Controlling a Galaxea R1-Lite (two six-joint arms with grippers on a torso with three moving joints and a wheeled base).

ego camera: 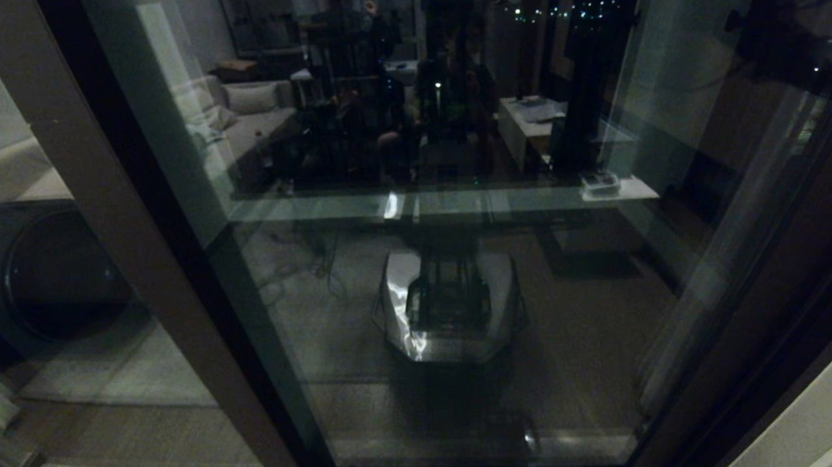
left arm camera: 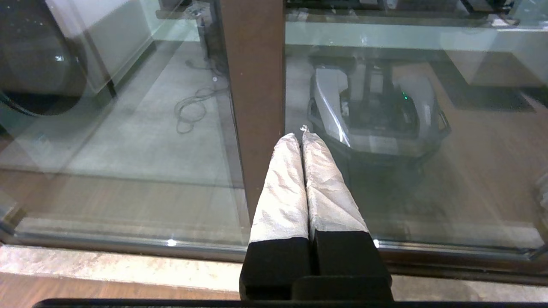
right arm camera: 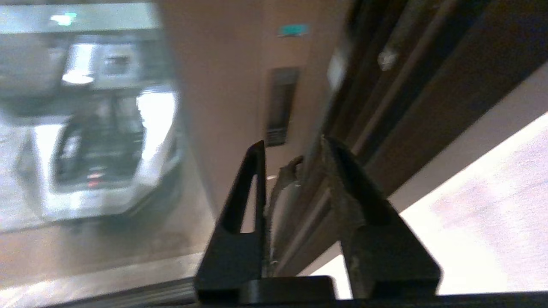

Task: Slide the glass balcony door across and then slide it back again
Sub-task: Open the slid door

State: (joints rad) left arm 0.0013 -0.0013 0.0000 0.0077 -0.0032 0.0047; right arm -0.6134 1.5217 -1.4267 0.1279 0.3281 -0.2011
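The glass balcony door (ego camera: 461, 274) fills the middle of the head view, its dark pane mirroring the room and the robot's base. Its brown edge stile (right arm camera: 239, 85) carries a narrow recessed handle slot (right arm camera: 280, 105). My right gripper (right arm camera: 293, 143) is open just below that slot, and the stile's outer edge runs between its fingers. That view is blurred. My left gripper (left arm camera: 299, 133) is shut and empty, its taped fingers (left arm camera: 282, 188) pointing at the glass beside a plain brown stile (left arm camera: 254, 85). Neither gripper shows in the head view.
A plain brown stile (ego camera: 124, 227) crosses the left of the head view, with a fixed glass panel (ego camera: 49, 295) beyond it. The dark door frame (ego camera: 804, 298) and a pale wall (ego camera: 824, 411) lie to the right. The bottom track (left arm camera: 128, 246) and a stone sill (left arm camera: 107, 267) run below.
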